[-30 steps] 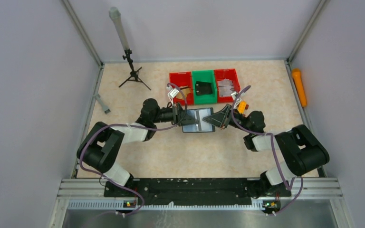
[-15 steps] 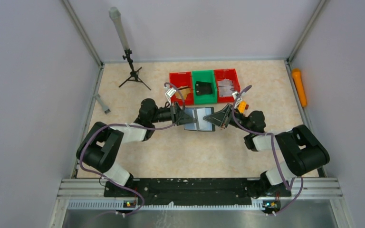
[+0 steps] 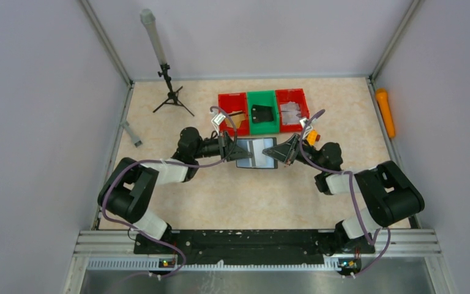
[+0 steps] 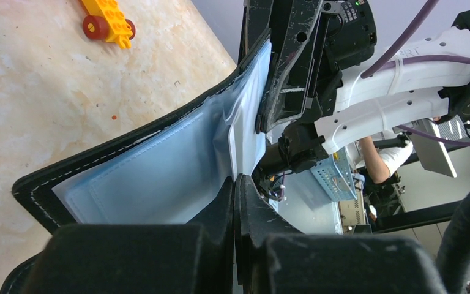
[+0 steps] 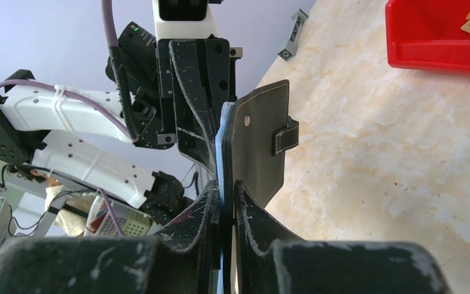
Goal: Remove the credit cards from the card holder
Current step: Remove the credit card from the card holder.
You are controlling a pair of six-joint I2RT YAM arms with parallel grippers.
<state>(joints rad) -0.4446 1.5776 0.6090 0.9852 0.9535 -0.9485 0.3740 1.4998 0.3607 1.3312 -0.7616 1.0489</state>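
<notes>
The card holder hangs open between my two grippers, its pale blue inside facing up. My left gripper is shut on its inner lining. In the left wrist view the jaws press together on the shiny blue lining of the card holder. My right gripper grips the right flap. In the right wrist view the gripper pinches the black flap of the card holder, whose closing tab sticks out. The credit cards are hidden inside the holder.
Behind the holder stand a red bin, a green bin with a small black case, and a red bin with pale flat pieces. A tripod, a grey bracket, an orange cylinder and a yellow toy brick lie around.
My right gripper's jaws have narrowed onto the holder's right flap. The left arm has shifted slightly left, and the holder slightly right and toward the bins.
</notes>
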